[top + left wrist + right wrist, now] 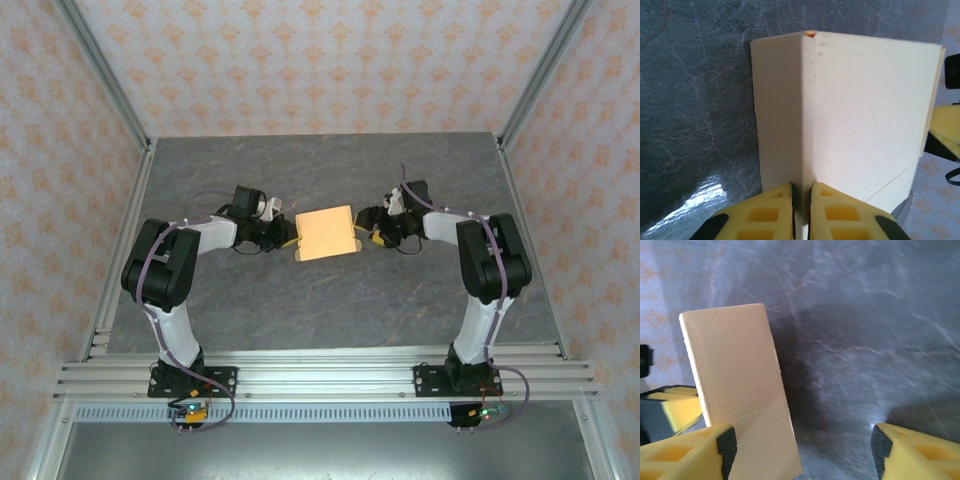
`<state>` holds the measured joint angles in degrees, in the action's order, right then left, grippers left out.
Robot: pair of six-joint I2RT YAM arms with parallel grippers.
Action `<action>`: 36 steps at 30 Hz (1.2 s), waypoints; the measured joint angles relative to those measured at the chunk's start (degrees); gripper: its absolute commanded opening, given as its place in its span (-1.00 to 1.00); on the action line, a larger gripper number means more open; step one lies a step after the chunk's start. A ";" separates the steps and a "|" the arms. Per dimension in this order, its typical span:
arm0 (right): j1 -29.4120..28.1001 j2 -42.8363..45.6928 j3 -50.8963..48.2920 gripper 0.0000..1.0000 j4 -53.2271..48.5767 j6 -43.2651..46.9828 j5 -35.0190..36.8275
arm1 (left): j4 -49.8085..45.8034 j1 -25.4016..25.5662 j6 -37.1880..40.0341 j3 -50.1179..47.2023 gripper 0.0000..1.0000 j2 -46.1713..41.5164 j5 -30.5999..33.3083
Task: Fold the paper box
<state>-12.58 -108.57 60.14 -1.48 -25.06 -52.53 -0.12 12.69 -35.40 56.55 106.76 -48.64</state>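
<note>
The paper box (325,233) is a tan-orange cardboard piece at the middle of the grey table, between both grippers. My left gripper (287,240) sits at its left edge; in the left wrist view the yellow fingers (830,212) are shut on a creased ridge of the paper box (860,115). My right gripper (368,238) is at the box's right edge. In the right wrist view it (802,450) stands wide open, the paper box (740,385) leaning against its left finger (690,452), the right finger (920,450) far off over bare table.
The grey marbled table (330,300) stretches all round the box. Aluminium frame posts (120,95) and patterned walls bound it at back and sides. A metal rail (330,375) carries both arm bases at the near edge.
</note>
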 measured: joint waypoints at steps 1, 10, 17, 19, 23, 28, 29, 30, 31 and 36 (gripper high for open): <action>-0.22 -0.31 0.50 0.54 0.57 -0.35 -0.55 | -0.04 -0.02 0.04 0.00 -0.74 0.00 -0.02; -1.38 -3.58 4.00 0.48 7.63 -5.46 -5.55 | -0.68 -1.18 0.98 0.09 -0.73 0.00 0.00; -1.60 -3.82 4.02 0.43 9.77 -7.50 -7.45 | -2.75 -1.18 1.03 1.07 -0.72 0.04 0.61; -1.57 -3.82 4.02 0.43 9.86 -7.54 -7.50 | -3.76 -1.18 1.05 1.68 -0.72 0.24 0.70; -1.14 -3.76 3.48 0.46 10.60 -7.61 -7.58 | -5.51 -1.16 1.55 2.89 -0.73 0.63 1.09; -0.13 -3.76 2.62 0.49 11.15 -8.02 -9.46 | -5.73 -1.11 2.51 3.74 -0.73 1.29 1.27; 0.00 -3.72 2.29 0.51 12.04 -8.26 -9.88 | -5.86 -1.07 2.56 4.07 -0.73 1.46 1.46; 0.13 -3.63 1.92 0.51 12.94 -8.46 -10.27 | -5.99 -1.01 2.56 4.37 -0.73 1.66 1.55; 0.33 -3.43 1.49 0.52 13.81 -8.94 -10.71 | -6.14 -0.94 2.56 4.72 -0.73 1.88 1.64; 0.66 -3.32 1.38 0.54 15.43 -9.64 -11.98 | -7.85 -0.20 2.93 4.74 -0.73 3.72 5.88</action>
<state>-11.92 -111.90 61.52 13.96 -34.70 -64.51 -7.97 12.49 -32.47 61.30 110.48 -42.76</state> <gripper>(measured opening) 0.767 0.136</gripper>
